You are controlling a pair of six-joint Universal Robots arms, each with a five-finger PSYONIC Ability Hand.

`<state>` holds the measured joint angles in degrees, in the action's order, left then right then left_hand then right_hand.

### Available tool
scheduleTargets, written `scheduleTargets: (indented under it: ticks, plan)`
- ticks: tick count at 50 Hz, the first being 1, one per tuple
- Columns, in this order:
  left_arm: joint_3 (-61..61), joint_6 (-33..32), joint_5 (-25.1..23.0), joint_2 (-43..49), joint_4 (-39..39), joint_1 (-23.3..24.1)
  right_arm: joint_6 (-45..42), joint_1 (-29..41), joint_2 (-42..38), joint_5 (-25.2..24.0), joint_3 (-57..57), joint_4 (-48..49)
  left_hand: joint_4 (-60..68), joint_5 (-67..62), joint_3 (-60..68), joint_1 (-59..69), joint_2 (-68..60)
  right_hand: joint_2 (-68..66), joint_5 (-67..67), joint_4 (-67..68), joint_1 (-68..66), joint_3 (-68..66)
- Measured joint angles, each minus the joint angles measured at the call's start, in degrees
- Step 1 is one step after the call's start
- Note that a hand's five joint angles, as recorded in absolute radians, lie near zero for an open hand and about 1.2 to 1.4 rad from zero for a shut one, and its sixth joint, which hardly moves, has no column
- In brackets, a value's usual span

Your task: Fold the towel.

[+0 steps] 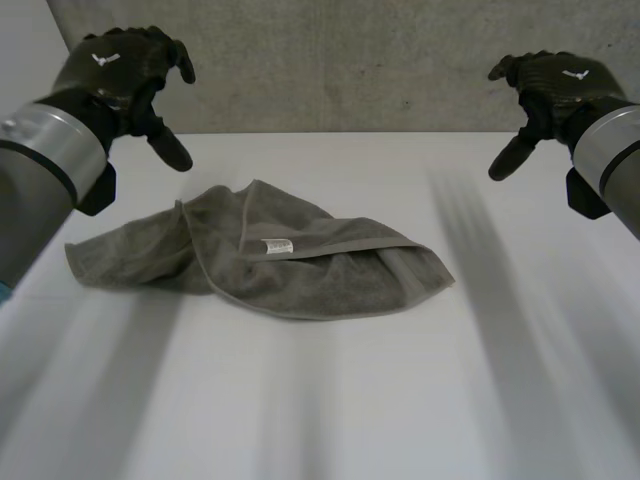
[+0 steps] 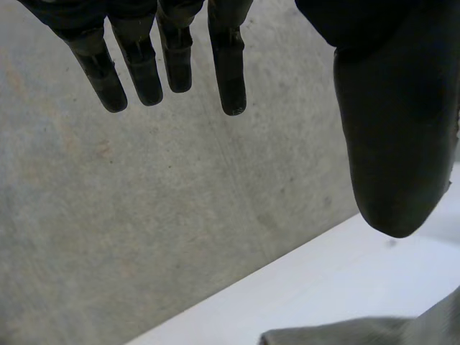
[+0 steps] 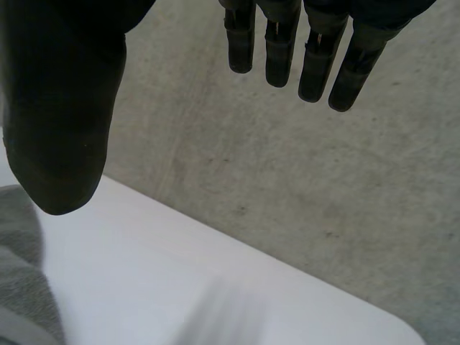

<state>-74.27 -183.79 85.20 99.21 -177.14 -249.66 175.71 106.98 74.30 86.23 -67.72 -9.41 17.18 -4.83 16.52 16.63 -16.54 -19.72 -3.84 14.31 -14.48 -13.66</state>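
Head view: the grey terry towel [image 1: 270, 265] lies rumpled on the white table [image 1: 400, 410]. The left hand [image 1: 115, 65] is at its ten o'clock and the right hand [image 1: 550, 80] at two, both clear of it.

Left wrist view: fingers [image 2: 230, 72] straight, empty.

Right wrist view: fingers [image 3: 316, 68] relaxed, empty.

The towel looks soft, light and limp; the hemmed corners seem best to pinch.

- Table [image 1: 320, 400]: white, plain and flat; I saw it reach across the head view from the near edge to the wall.
- Wall [image 1: 350, 60]: grey mottled concrete, upright, which I noted meeting the table's far edge in both wrist views.
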Motion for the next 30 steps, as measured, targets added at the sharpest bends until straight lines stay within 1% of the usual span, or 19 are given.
scheduleTargets:
  ticks: [2,5,8,14,30]
  plan:
    - [1.8,3.2,-0.3,-0.4,3.2,-0.1,-0.2,0.0,0.6,0.6,0.1,-0.1,0.0,0.0,0.0,0.0,0.0,0.0,0.0,0.0,0.0,0.0]
    - [3.2,6.3,-0.5,-0.3,6.7,-0.2,-0.5,0.0,1.2,1.1,0.2,-0.2,0.0,0.0,0.0,0.0,0.0,0.0,0.0,0.0,0.0,0.0]
    - [3.8,7.8,-0.7,0.1,8.9,-0.3,-0.8,0.1,1.5,1.2,0.3,-0.3,0.0,0.0,0.0,0.0,0.0,0.0,0.0,0.0,0.0,0.0]
    - [3.5,8.2,-0.7,0.5,10.1,-0.3,-0.9,0.4,1.5,1.1,0.3,-0.4,0.0,0.0,0.0,0.0,0.0,0.0,0.0,0.0,0.0,0.0]
    - [2.9,7.9,-0.7,0.2,9.6,-0.3,-1.2,0.6,1.7,0.7,0.4,-0.5,0.0,-0.7,0.0,0.0,0.0,0.0,0.0,0.0,0.0,0.0]
